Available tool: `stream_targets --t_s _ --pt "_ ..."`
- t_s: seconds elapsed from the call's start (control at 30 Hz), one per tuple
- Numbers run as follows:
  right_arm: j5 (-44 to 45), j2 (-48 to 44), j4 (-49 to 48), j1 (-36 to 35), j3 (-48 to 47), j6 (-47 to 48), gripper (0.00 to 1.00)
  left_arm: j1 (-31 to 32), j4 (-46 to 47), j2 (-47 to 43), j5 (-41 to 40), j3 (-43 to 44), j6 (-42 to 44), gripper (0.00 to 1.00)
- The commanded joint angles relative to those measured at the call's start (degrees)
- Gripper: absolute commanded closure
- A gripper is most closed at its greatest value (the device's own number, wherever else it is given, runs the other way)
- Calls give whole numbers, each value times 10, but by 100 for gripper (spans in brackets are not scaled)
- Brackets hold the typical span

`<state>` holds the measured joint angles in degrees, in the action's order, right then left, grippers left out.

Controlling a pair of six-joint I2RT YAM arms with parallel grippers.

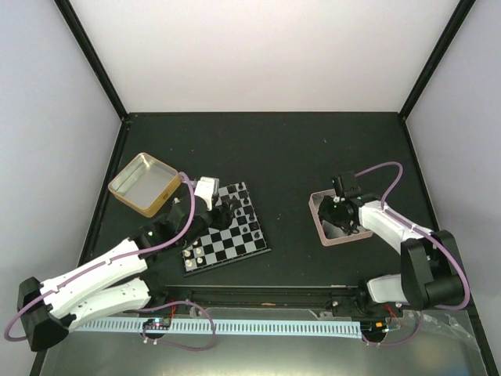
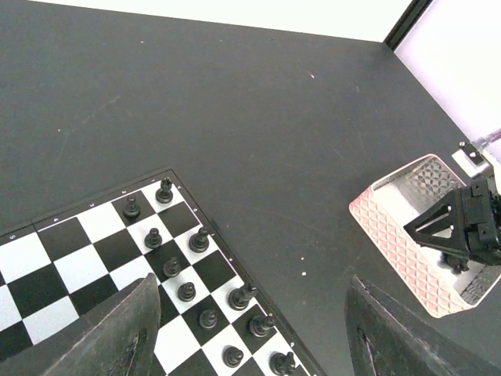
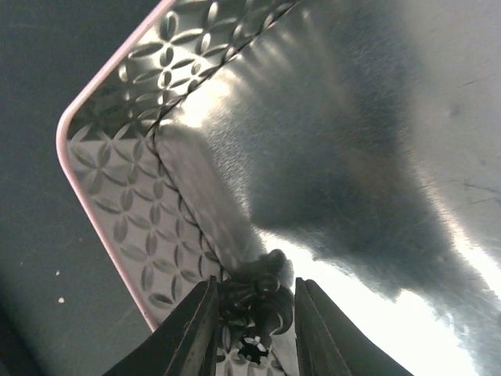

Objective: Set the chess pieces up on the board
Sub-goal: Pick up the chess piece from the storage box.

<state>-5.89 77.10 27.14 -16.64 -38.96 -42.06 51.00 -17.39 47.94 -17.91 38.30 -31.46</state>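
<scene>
Clamping black chess pieces (image 3: 252, 301) in pink-rimmed tin (image 3: 117, 188): right end effector (image 3: 254, 286); left end effector (image 2: 254, 286) spread, empty.

Soft, even overhead light; matte black counter (image 1: 313, 157) shows only faint shadows. Right wrist view: hard glare on pink-rimmed tin (image 3: 125, 204) floor, broad dark shadow across it; right tool (image 3: 254, 301) close, slightly soft.

The left gripper (image 1: 221, 210) hides part of the board (image 1: 228, 249) from above, and the black pieces (image 3: 262, 286) inside the right gripper (image 3: 254, 329) merge into one dark clump
</scene>
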Motion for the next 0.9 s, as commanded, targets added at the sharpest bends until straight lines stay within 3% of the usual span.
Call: stream_targets --t_s 0.0,0.23,0.57,0.77,0.87 --pt "-70 15 -31 9 11 14 71 -6 22 15 8 2 1 34" --pt "-57 12 -41 9 39 -3 82 -6 17 30 6 14 -8 35" --pt "67 -1 -5 9 27 25 99 -7 10 44 4 27 -13 36" --pt "79 -4 -2 9 14 39 98 -7 6 49 4 32 -14 36" --pt "77 0 1 9 9 46 88 -7 4 48 4 32 -14 36"
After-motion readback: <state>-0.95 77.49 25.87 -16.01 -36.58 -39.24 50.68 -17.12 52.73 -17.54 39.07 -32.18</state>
